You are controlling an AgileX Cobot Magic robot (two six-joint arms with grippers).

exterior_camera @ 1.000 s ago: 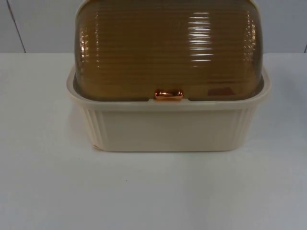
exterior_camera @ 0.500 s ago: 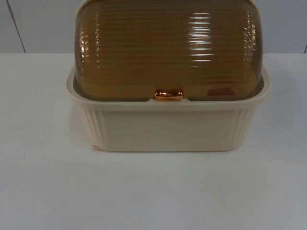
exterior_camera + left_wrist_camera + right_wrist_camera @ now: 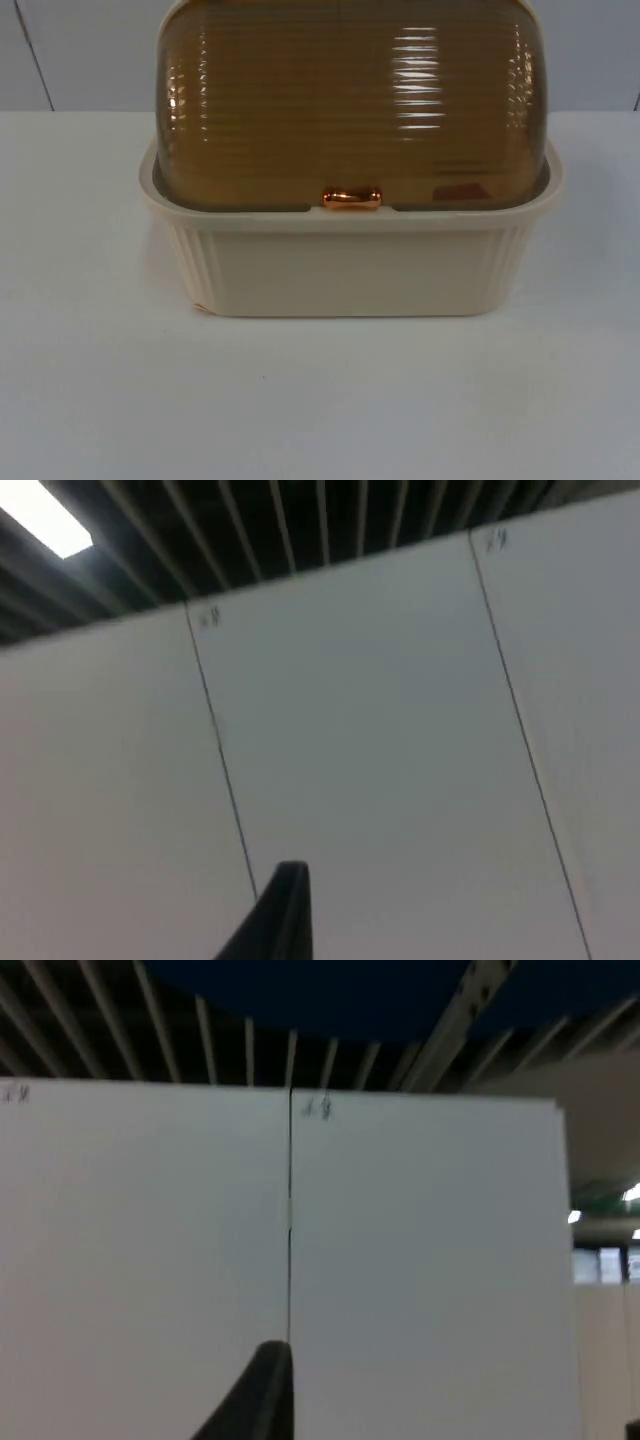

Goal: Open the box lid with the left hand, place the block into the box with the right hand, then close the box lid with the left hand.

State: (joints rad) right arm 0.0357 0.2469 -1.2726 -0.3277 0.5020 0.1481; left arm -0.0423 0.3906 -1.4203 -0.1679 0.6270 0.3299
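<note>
A: Nearest, bare white tabletop [image 3: 320,400]. Then the box [image 3: 350,265], cream, ribbed at the corners, sitting square-on mid-tabletop.

B: Lid?

A: Amber domed lid [image 3: 350,100], ribbed, translucent, down and seated inside the box rim. Small copper handle [image 3: 351,198] at the middle of its front edge, just above the rim.

B: Block?

A: A reddish patch [image 3: 460,191] shows through the lid low on the box's right side. Could be the block already inside, could be a reflection. Cannot tell.

B: Grippers?

A: Left gripper [image 3: 275,920]: its wrist view has one dark fingertip against the grey partition wall [image 3: 380,730] with ceiling slats above, so it looks raised and aimed away from the tabletop. Right gripper [image 3: 260,1395]: likewise, one fingertip against the wall. Jaws on both open. Both arms read as moving.

B: So the step in hand?

A: Judging from the shut lid with no arm near it, either opening is still ahead or the run is over. If opening: bring the left gripper down in front of the handle, catch it squarely, and roll the lid up and back along its curve rather than pulling straight, so the light box doesn't slide.
</note>
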